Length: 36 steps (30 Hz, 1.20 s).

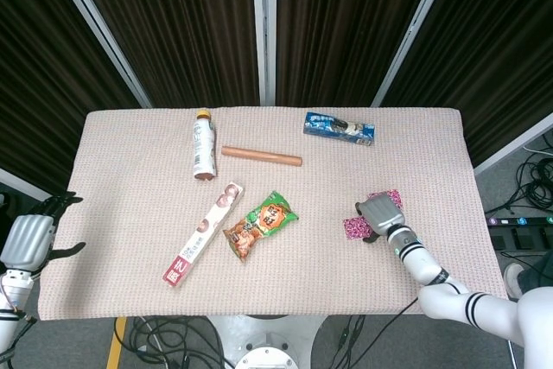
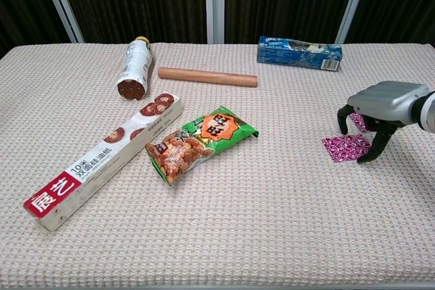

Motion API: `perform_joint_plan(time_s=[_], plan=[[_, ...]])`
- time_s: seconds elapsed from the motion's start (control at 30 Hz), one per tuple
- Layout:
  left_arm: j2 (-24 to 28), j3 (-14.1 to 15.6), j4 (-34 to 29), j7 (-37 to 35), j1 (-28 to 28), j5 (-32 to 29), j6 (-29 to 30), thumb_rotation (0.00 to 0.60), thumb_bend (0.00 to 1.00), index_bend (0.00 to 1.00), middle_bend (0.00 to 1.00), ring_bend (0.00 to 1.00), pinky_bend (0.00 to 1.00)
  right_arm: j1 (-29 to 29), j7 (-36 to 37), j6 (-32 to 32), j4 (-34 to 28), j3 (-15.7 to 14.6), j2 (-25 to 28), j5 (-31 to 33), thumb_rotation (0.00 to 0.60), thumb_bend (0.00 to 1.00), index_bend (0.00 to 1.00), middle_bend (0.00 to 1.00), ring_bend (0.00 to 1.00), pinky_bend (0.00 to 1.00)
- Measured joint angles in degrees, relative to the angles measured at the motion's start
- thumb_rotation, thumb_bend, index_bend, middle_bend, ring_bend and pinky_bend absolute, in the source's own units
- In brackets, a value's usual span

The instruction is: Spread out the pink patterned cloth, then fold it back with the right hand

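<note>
R hand (image 2: pixel 380 108) over pink cloth (image 2: pixel 345 147), L hand (image 1: pixel 30 239) head-only

Pink patterned cloth (image 2: pixel 346 147): small, magenta with a fine pale print, lying flat on the woven table cover. Sits at right of centre in the chest view, lower right in the head view (image 1: pixel 356 227). Partly covered from above, so only a near flap and a far corner visible; full outline unclear.
</note>
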Motion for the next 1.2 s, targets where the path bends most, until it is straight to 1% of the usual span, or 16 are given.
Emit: perform_joint_plan(time_s=[0.07, 0.3, 0.4, 0.7, 0.87, 1.2], plan=[[-0.03, 0.02, 0.1, -0.04, 0.01, -0.01, -0.03, 0.6, 0.05, 0.29, 0.29, 0.24, 0.33, 0.05, -0.05, -0.15, 0.08, -0.03, -0.09, 0.22, 0.462, 0.04, 0.37, 1.0, 1.0, 1.0], [-0.06, 0.02, 0.22, -0.3, 0.07, -0.01, 0.0, 0.6, 0.05, 0.29, 0.29, 0.24, 0.34, 0.13, 0.18, -0.3, -0.03, 0.0, -0.15, 0.65, 0.537, 0.04, 0.4, 1.0, 1.0, 1.0], [-0.04, 0.0, 0.19, -0.32, 0.07, 0.02, 0.06, 0.6, 0.05, 0.29, 0.29, 0.24, 0.33, 0.15, 0.44, -0.14, -0.26, 0.12, 0.04, 0.57, 0.557, 0.04, 0.41, 1.0, 1.0, 1.0], [-0.06, 0.02, 0.27, -0.37, 0.22, -0.04, 0.16, 0.6, 0.05, 0.29, 0.29, 0.24, 0.33, 0.16, 0.57, -0.26, -0.34, -0.04, 0.14, 0.98, 0.595, 0.05, 0.43, 1.0, 1.0, 1.0], [-0.06, 0.01, 0.29, -0.42, 0.2, 0.02, 0.17, 0.6, 0.05, 0.29, 0.29, 0.24, 0.33, 0.16, 1.23, 0.36, -1.22, 0.48, 0.69, 0.76, 0.592, 0.05, 0.43, 1.0, 1.0, 1.0], [-0.22, 0.04, 0.34, -0.51, 0.06, 0.07, -0.1, 0.6, 0.05, 0.29, 0.29, 0.24, 0.34, 0.08, 3.97, 2.1, -3.72, 2.85, 4.03, 0.85, 0.593, 0.05, 0.43, 1.0, 1.0, 1.0]])
